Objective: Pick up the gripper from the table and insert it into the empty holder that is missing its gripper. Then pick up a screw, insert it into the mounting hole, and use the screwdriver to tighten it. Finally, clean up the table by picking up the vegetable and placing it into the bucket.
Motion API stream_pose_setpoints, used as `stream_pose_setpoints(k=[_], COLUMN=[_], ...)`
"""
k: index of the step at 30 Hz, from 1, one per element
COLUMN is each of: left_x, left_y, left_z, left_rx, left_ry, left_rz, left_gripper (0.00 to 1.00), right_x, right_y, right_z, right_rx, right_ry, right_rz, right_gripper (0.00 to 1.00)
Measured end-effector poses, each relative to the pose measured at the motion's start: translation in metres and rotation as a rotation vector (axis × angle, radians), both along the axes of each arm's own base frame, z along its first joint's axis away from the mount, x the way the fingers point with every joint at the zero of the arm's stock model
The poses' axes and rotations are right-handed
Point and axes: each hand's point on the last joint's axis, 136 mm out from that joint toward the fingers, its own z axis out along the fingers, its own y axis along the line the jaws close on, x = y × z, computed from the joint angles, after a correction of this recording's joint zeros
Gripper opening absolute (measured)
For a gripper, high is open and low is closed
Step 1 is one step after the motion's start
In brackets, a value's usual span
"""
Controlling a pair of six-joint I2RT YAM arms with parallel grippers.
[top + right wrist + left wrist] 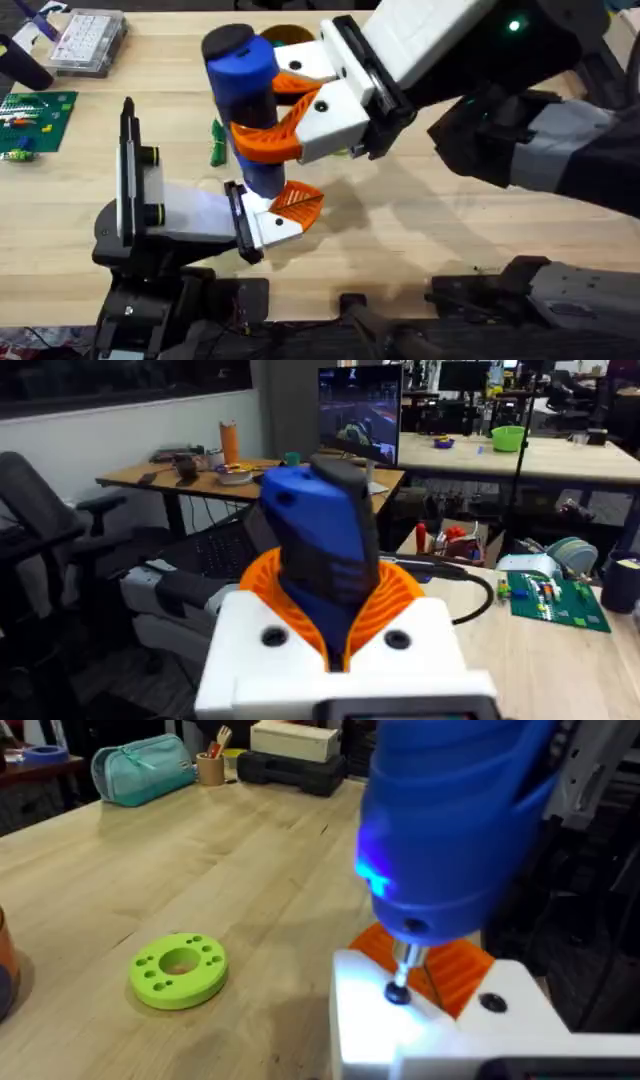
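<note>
Overhead, we are gripping the screwdriver (245, 100) in our right gripper (285, 110), its orange pads clamped around the blue barrel to hold it steady. It is standing near upright above the table (420, 240), tip down, bit resting on a screw (398, 992) in the left gripper (290, 205). That gripper's fingers are closed.

blue screwdriver (245, 100) upright, seemingly gripped

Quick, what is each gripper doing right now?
Left gripper: closed.
Right gripper: closed on the blue pen-shaped electric screwdriver.
</note>
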Motion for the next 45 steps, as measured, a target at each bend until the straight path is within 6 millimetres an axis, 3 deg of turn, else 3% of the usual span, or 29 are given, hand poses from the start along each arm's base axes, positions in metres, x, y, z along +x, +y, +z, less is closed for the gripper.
stream_pose_setpoints(k=[45], left_x=[0.0000], left_y=[0.0000], left_z=[-0.0001], left_rx=[0.000], left_ry=[0.001], left_rz=[0.000], left_gripper=[0.021], right_x=[0.0013], right_y=[0.0024], right_z=[-0.0061], right_rx=[-0.014], right_ry=[0.012], right_rz=[0.011], right_gripper=[0.055])
